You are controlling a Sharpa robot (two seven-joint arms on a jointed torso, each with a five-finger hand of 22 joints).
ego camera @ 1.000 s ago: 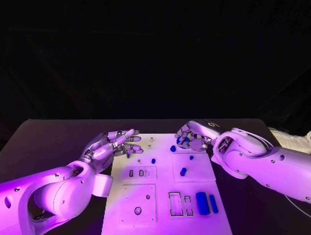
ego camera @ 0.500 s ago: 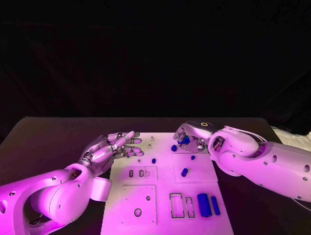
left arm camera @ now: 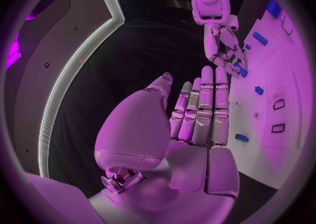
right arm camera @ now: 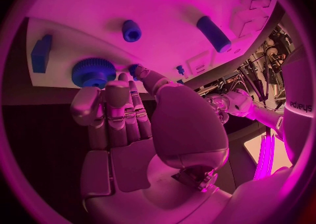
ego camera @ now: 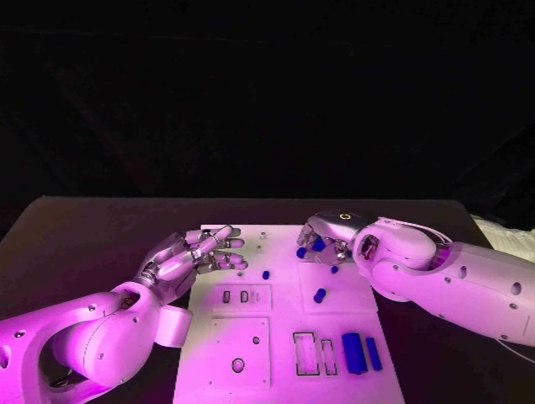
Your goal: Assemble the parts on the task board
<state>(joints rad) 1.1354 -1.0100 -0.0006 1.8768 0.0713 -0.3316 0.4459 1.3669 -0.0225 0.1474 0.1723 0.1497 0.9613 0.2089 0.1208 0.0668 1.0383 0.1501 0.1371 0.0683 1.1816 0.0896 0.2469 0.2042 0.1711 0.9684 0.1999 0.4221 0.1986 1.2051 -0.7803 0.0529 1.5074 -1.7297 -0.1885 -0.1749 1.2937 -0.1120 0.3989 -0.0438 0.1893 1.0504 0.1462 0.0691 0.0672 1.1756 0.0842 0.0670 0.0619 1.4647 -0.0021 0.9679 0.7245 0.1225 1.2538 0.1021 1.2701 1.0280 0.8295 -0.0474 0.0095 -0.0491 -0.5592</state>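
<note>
While its fingers curl down over the far right corner of the task board (ego camera: 273, 337), the right hand (ego camera: 325, 244) rests its fingertips at a round blue part with a ridged, gear-like rim (right arm camera: 91, 72); the wrist view shows the fingers together just beside this disc, but whether they actually grip it cannot be told. The left hand (ego camera: 195, 257) hovers at the board's far left edge with its silver fingers straight and slightly spread, holding nothing. Outward from the right hand, a small blue block (right arm camera: 41, 53) lies near the gear at the board's edge, and a short blue peg (ego camera: 267, 274) stands upright further in. A smooth oblong blue part (ego camera: 320, 295) stands upright near the board's middle. Toward the near right corner, two longer blue bars (ego camera: 352, 352) lie side by side, just beside each other, their long axes pointing away from the robot, next to narrow rectangular slots (ego camera: 304, 353). The board itself is a flat, matte white plate with rectangular recesses and small round holes, its long axis pointing away from the robot, lying in the middle of the dark table (ego camera: 86, 244).
</note>
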